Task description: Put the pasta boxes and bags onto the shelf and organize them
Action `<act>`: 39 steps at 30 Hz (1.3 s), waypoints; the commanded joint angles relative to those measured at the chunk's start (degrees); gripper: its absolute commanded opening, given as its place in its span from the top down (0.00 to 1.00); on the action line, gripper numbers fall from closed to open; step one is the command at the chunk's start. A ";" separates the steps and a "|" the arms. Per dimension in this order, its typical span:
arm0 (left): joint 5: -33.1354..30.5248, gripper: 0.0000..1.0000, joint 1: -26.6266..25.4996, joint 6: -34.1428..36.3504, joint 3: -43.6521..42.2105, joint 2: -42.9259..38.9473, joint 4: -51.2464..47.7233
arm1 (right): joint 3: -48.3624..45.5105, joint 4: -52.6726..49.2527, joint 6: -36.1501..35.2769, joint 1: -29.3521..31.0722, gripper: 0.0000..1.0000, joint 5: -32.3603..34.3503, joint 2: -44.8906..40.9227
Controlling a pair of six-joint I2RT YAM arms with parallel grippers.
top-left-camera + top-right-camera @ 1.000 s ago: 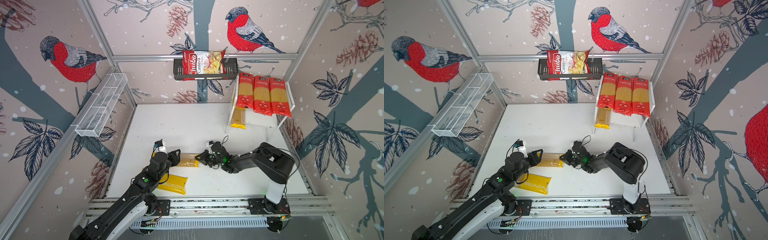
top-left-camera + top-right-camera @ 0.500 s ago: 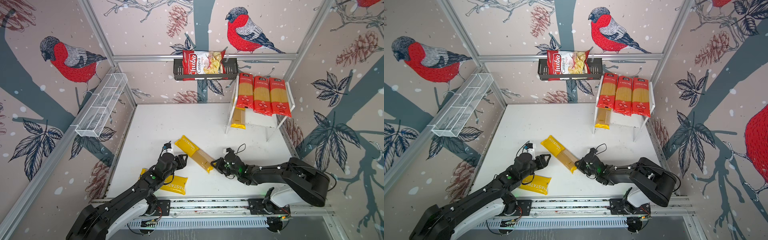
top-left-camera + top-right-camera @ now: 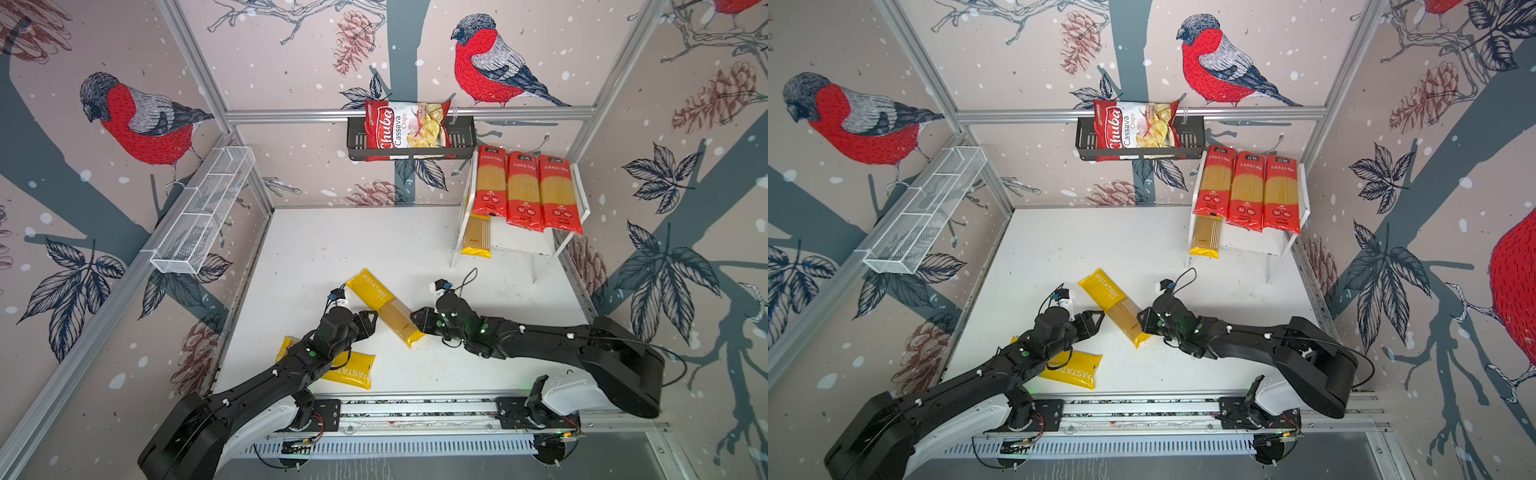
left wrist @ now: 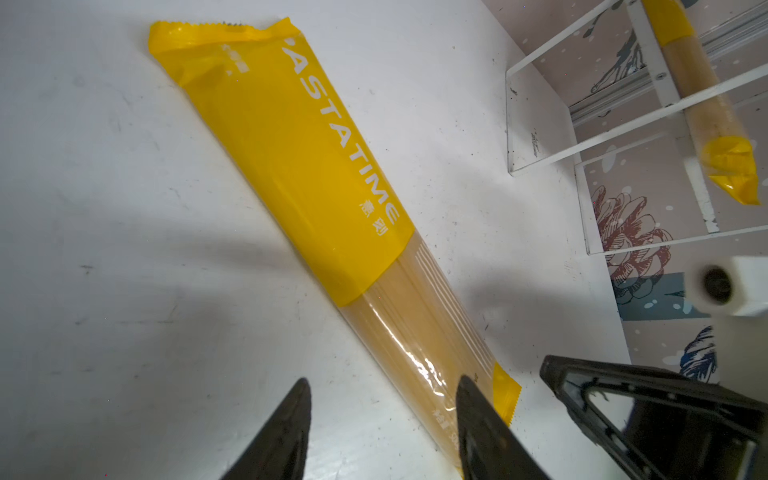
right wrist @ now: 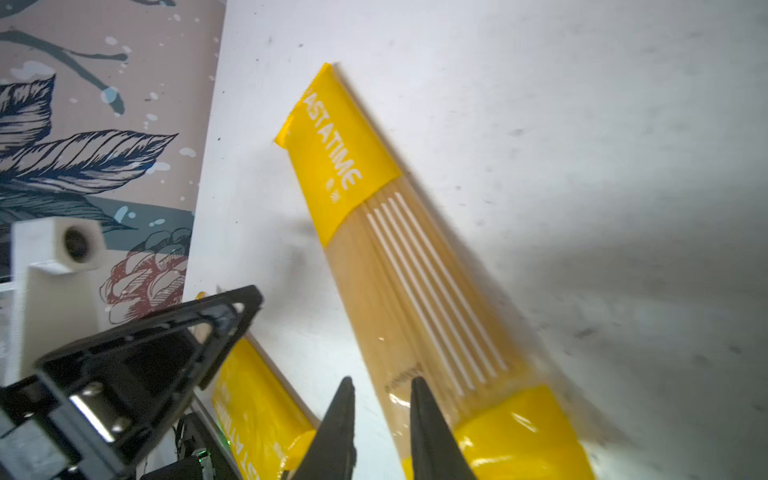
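Since a second ago the yellow PASTATIME packet (image 3: 384, 305) has swung from crosswise to diagonal on the tabletop (image 3: 332, 249), and the right arm now reaches low. The left claw (image 3: 371, 322) stands spread and empty beside the packet's middle. The right claw (image 3: 416, 320) sits at its near end, narrowly parted and gripping nothing. Step in hand, as judged: regrasping this packet for the shelf (image 3: 519, 243), which carries three red packets (image 3: 523, 191) on top and a shelved yellow packet (image 3: 477, 235) below. The next move calls for closing on the packet, lifting it and laying it alongside. Only the right wrist view shows the slim gap between the fingers (image 5: 424, 419); only the top views show the upper tier.
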 commanded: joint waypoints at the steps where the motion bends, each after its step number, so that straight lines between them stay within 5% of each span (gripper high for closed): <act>1: 0.71 0.45 -0.21 -1.28 -0.71 0.65 4.66 | 3.81 -0.07 -4.16 1.45 0.80 -0.18 4.93; 8: 0.23 0.46 -0.21 -1.31 -1.14 -0.23 3.54 | 5.53 3.61 -0.97 1.52 0.82 -3.40 14.19; 14: -0.13 0.46 -0.15 -1.56 -1.60 -0.81 3.52 | 4.85 4.61 -1.06 1.14 0.82 -7.02 12.40; 19: 1.34 0.42 -0.21 -2.58 -1.44 -0.29 4.61 | 5.72 1.59 -3.75 -2.52 0.71 -5.63 7.48; 28: 4.06 0.34 -0.59 -4.25 -0.97 6.92 8.93 | 8.94 -2.85 -7.55 -8.28 0.59 -2.50 12.01; 39: 2.97 0.39 0.12 -3.45 -1.35 10.53 12.08 | 4.12 3.28 -0.61 -3.17 0.61 -9.49 13.03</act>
